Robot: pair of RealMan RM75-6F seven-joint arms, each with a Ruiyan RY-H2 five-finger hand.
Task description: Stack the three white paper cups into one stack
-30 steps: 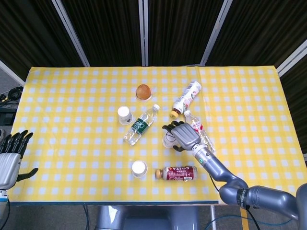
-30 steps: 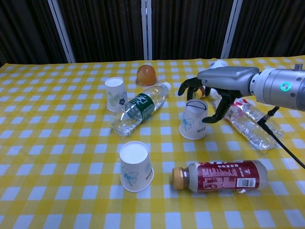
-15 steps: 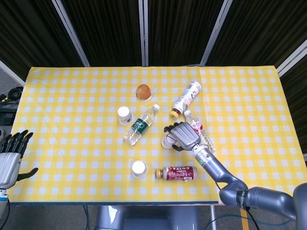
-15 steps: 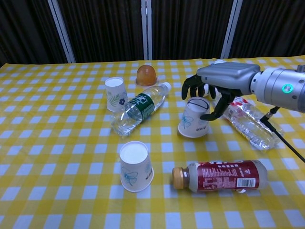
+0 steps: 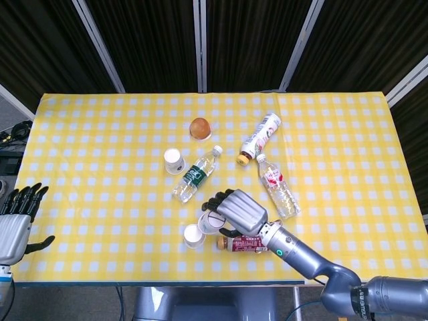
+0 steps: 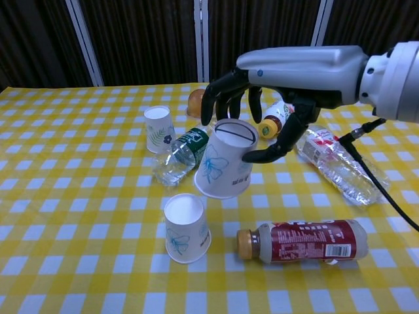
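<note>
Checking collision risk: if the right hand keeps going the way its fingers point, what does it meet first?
Probably the upside-down cup at the front edge. The right hand already carries another cup, which would likely touch it first; depth between them is unclear.

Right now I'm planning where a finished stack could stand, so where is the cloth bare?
Bare: the tablecloth left of the far cup, and the right part beyond the clear bottle. Crowded: the middle, where the right hand holds a cup above the near cup, beside the red bottle and green-label bottle.

A yellow-checked table (image 5: 100, 127) bears cups (image 5: 174, 160), bottles (image 5: 196, 173), orange dome (image 5: 199, 127).
</note>
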